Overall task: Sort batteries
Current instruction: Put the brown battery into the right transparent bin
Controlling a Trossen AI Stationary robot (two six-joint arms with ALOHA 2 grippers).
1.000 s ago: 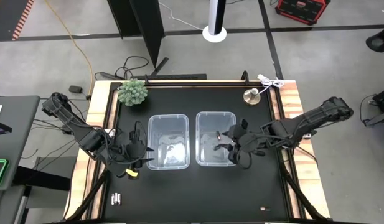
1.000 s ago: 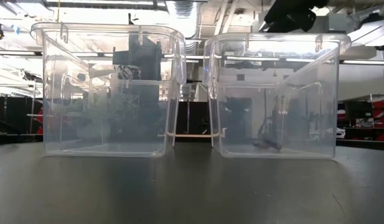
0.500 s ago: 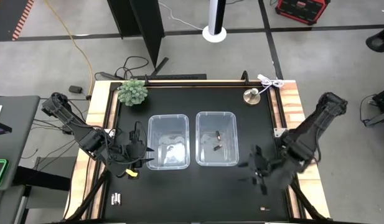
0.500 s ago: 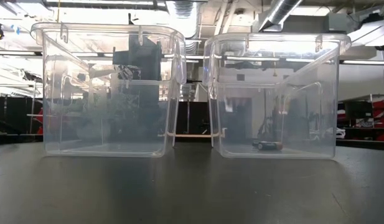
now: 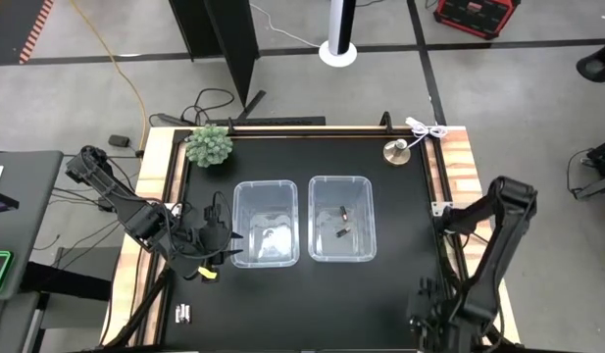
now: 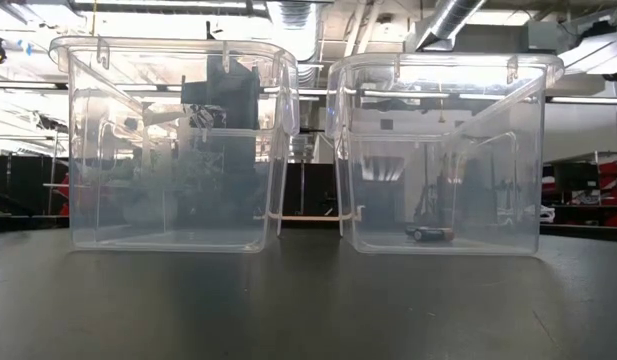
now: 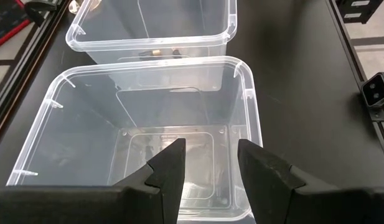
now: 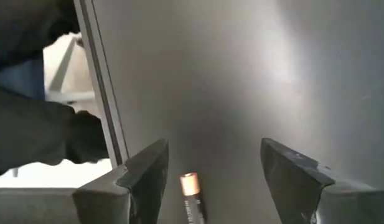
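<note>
Two clear plastic bins stand side by side mid-table: the left bin (image 5: 266, 235) and the right bin (image 5: 341, 231). Two dark batteries (image 5: 343, 222) lie on the right bin's floor; one of them (image 6: 429, 233) shows in the low view. My left gripper (image 5: 226, 245) (image 7: 210, 146) hovers open at the left bin's left wall. My right gripper (image 5: 417, 319) (image 8: 213, 146) is open near the table's near right corner. A copper-ended battery (image 8: 190, 194) lies on the table between its fingers, untouched. More batteries (image 5: 182, 313) lie by the near left edge.
A small potted plant (image 5: 209, 145) sits at the far left corner and a round metal bell (image 5: 396, 151) at the far right. A white cable (image 5: 427, 130) lies beside the bell. Bare black tabletop (image 5: 282, 304) stretches in front of the bins.
My right gripper has swung from above the right bin toward the table's near right corner and come down close to the tabletop. In the right bin, a dark battery that stood tilted now lies flat on the floor. The left arm has kept still.
</note>
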